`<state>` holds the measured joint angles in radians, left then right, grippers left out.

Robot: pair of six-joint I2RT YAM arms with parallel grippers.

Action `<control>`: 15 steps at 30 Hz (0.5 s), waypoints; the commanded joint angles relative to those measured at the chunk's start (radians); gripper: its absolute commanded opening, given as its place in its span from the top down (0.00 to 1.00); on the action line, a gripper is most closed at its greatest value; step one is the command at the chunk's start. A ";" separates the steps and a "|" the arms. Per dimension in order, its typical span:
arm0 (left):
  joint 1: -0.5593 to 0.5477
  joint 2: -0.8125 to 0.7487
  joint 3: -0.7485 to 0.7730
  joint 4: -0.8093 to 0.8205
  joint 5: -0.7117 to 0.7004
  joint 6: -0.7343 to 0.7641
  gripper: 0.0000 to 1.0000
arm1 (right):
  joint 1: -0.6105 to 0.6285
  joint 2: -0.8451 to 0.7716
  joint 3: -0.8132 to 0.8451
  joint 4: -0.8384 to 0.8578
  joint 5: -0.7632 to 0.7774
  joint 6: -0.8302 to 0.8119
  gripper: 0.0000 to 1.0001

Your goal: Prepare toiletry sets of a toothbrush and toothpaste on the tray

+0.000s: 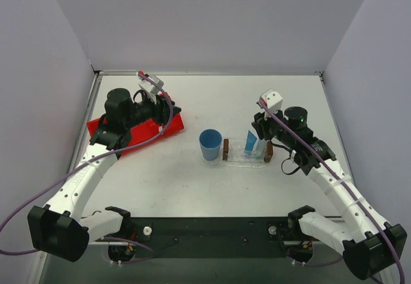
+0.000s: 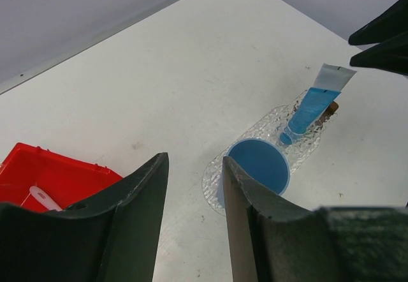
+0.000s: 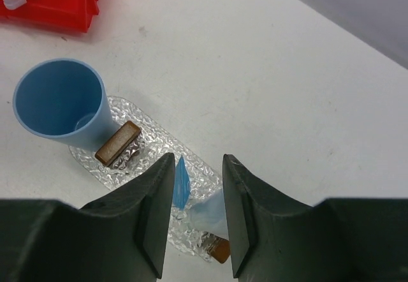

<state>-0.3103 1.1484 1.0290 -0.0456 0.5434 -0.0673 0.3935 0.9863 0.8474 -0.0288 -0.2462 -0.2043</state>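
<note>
Right gripper (image 3: 198, 167) above toothpaste (image 3: 181, 187) on tray (image 3: 153, 132), grip empty; cup (image 3: 57, 100) beside; left gripper (image 2: 195, 161) spread.

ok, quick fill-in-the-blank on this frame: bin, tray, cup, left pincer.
1. The bin holding the toothbrush is ____.
2. The tray holds two toothpastes, one pale and one ____.
3. In the top view, the cup stands at the tray's ____ end.
4. The left pincer is open and holds ____.
Missing words: red; blue; left; nothing.
</note>
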 commanded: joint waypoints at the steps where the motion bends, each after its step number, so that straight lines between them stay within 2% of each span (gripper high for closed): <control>1: 0.013 -0.016 0.002 -0.022 -0.069 0.038 0.50 | 0.005 -0.037 0.093 -0.039 0.030 -0.010 0.68; 4: 0.020 -0.015 -0.003 -0.034 -0.097 0.057 0.50 | 0.005 -0.041 0.117 -0.063 0.045 -0.006 0.67; 7: 0.025 -0.006 -0.001 -0.056 -0.120 0.090 0.47 | 0.004 -0.035 0.156 -0.101 0.054 0.000 0.60; 15: 0.025 0.074 0.037 -0.122 -0.287 0.116 0.38 | 0.005 -0.054 0.168 -0.106 0.096 0.017 0.53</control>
<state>-0.2916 1.1774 1.0218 -0.1272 0.3737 0.0200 0.3935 0.9554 0.9909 -0.1379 -0.1864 -0.2050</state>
